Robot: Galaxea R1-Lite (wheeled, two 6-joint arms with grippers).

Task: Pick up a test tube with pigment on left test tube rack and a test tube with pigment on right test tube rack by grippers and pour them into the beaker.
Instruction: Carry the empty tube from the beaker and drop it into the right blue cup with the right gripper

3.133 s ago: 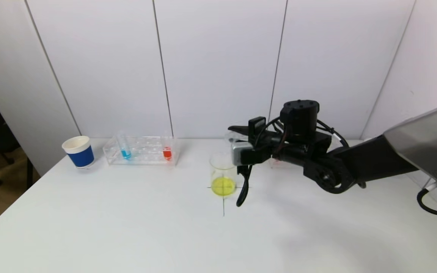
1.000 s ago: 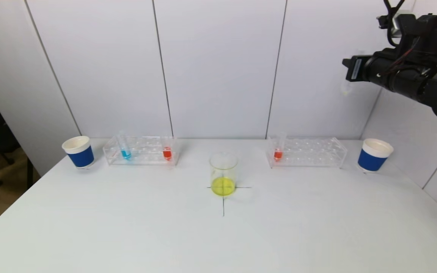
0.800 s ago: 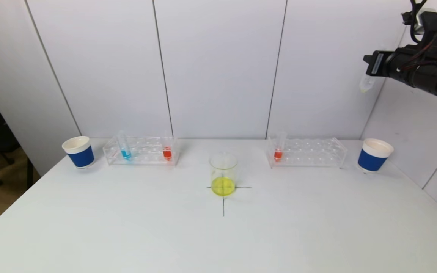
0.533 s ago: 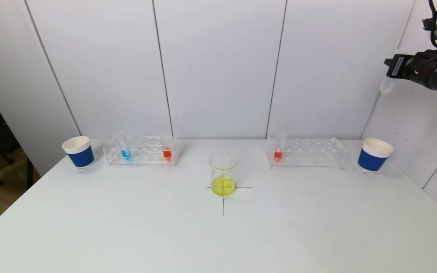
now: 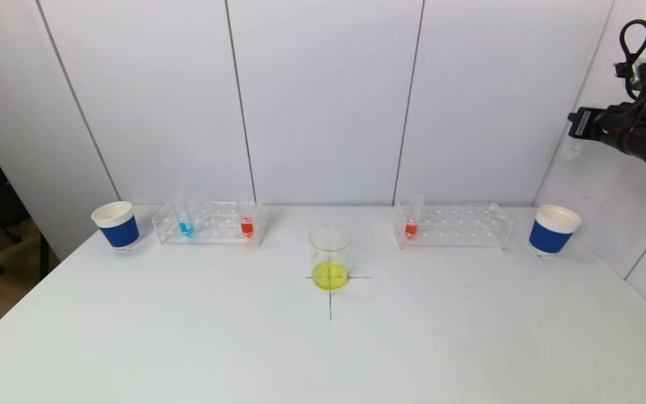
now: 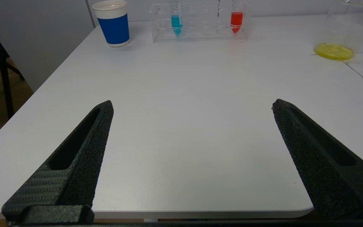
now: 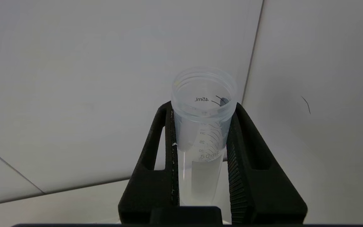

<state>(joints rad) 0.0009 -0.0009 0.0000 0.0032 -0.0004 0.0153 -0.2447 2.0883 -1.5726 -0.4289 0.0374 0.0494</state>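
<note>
Right gripper (image 7: 204,138), clamped on an emptied test tube (image 7: 203,126), has swung away from the beaker (image 5: 330,258) and now hangs high over the tabletop's (image 5: 323,348) right end, above the right blue cup (image 5: 553,229), so discarding looks next. Yellow liquid sits in the beaker mid-table. Left gripper (image 6: 192,107) waits wide open and empty at the front edge; the left rack (image 5: 209,222) along the rear edge holds blue (image 5: 185,225) and red (image 5: 247,225) tubes.
</note>
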